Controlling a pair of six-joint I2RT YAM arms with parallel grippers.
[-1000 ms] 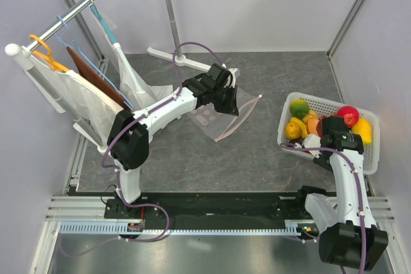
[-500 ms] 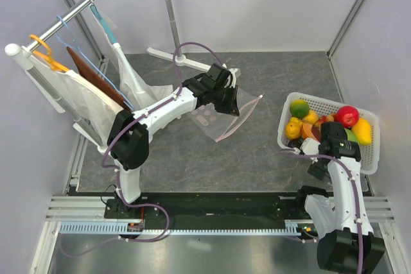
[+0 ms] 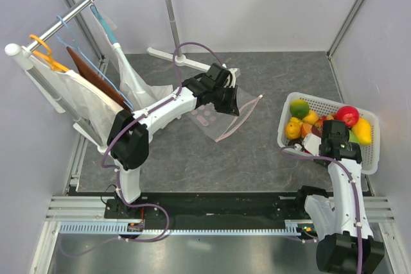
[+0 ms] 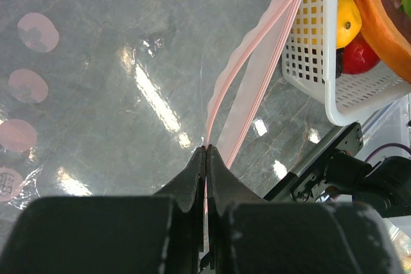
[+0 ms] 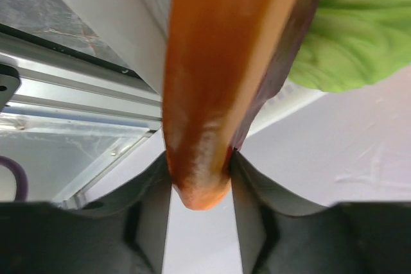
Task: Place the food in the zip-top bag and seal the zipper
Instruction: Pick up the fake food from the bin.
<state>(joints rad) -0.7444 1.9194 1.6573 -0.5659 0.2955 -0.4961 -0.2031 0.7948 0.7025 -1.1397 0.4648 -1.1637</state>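
Right wrist: right claw [image 5: 200,162] tight on long orange-brown piece [image 5: 221,62], tip-first, length straight ahead.

No text, label, brand, number or sign can be read in any of the views. Only rows of pale pink dots [image 4: 37,30] are seen printed on the zip-top bag [image 4: 96,101], and no lettering can be made out in them.
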